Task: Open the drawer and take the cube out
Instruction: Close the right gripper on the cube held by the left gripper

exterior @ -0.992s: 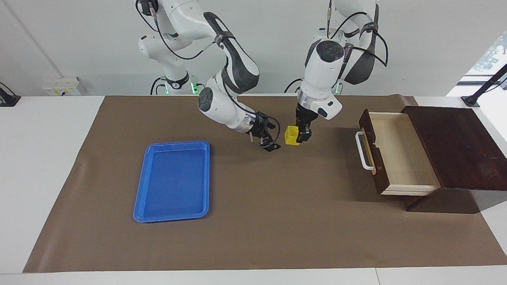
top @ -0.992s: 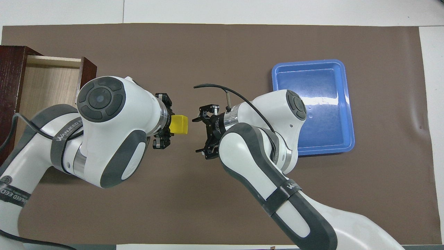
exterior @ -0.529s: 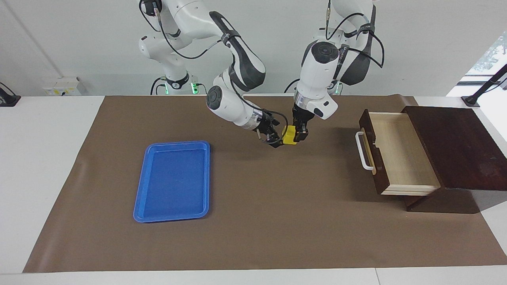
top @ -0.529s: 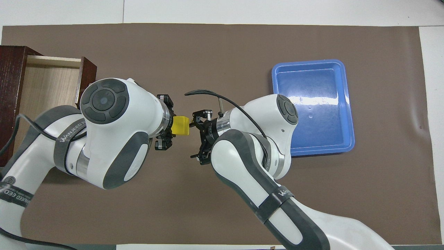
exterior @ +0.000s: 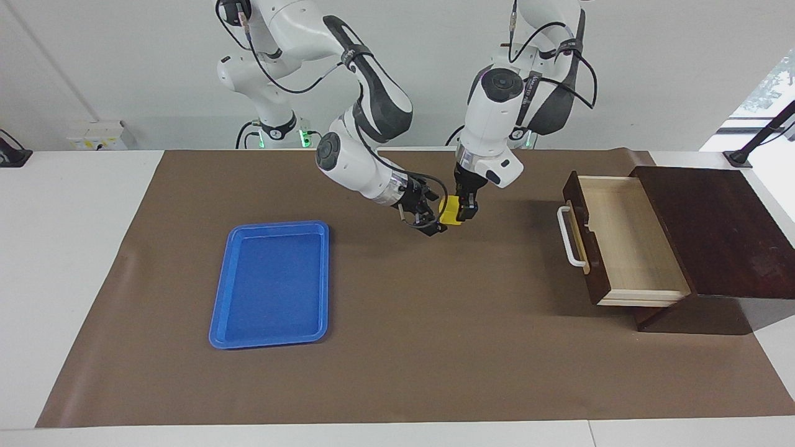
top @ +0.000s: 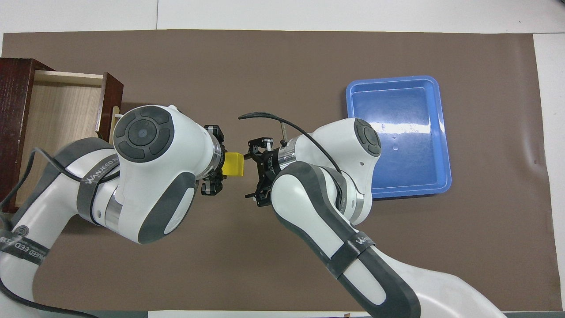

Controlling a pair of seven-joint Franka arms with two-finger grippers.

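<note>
A white bench [exterior: 74, 261] carries a large brown mat [exterior: 435, 347] that covers most of its top, leaving white strips at both ends and along the edge farthest from the robots. A plain pale wall [exterior: 124, 62] rises at the robots' edge, with a white socket box [exterior: 99, 135] low on it near the right arm's corner and a bright window [exterior: 773, 87] by the left arm's corner.

The yellow cube [exterior: 450, 211] is up in the air over the mat's middle, toward the robots' edge. The left hand [exterior: 466, 208] points down and is clenched on the cube. The right hand [exterior: 428, 217] comes in tilted from the side and sits just beside the cube with its fingers spread; whether it touches the cube I cannot tell.

The drawer [exterior: 612, 239] stands pulled out of its dark wooden box [exterior: 720, 230] at the left arm's end of the bench, its pale interior bare and its white bar handle [exterior: 566, 236] facing the bench's middle. A flat blue plastic tray [exterior: 273, 284] lies on the mat toward the right arm's end, well apart from both hands.
</note>
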